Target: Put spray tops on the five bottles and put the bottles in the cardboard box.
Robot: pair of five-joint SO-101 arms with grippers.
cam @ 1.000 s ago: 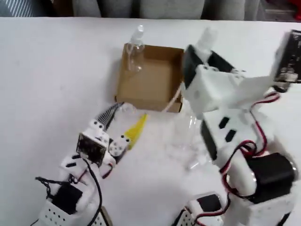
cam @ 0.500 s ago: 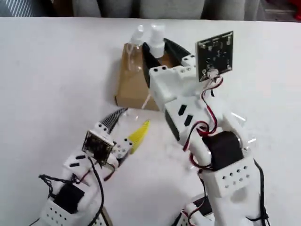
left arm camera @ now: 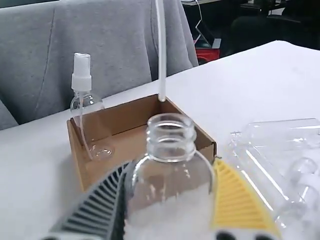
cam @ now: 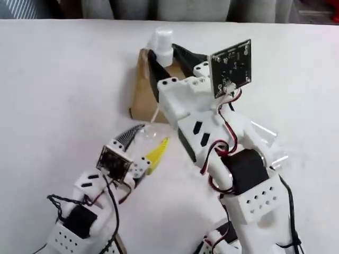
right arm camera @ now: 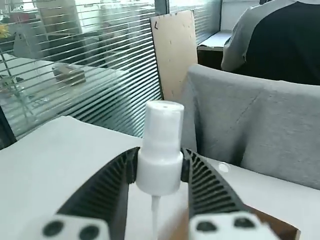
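My left gripper (cam: 151, 135) is shut on a clear open-necked bottle (left arm camera: 170, 165), gripped upright between its grey and yellow fingers just in front of the cardboard box (cam: 139, 100). My right gripper (cam: 165, 52) hangs above the box's far left corner, shut on a white spray top (right arm camera: 160, 155). The top's thin dip tube (left arm camera: 160, 50) hangs down over the box, behind the bottle's neck and a little above it. In the box (left arm camera: 125, 125) stands one capped bottle (left arm camera: 84, 107).
Clear plastic bottles or packaging (left arm camera: 280, 160) lie on the white table to the right of the held bottle, partly behind the right arm (cam: 265, 135). Grey chair backs line the table's far edge. The table's left side is bare.
The right arm has swung left with the spray top, from beyond the box's right edge to above its far left corner. The left gripper has barely shifted with its bottle.
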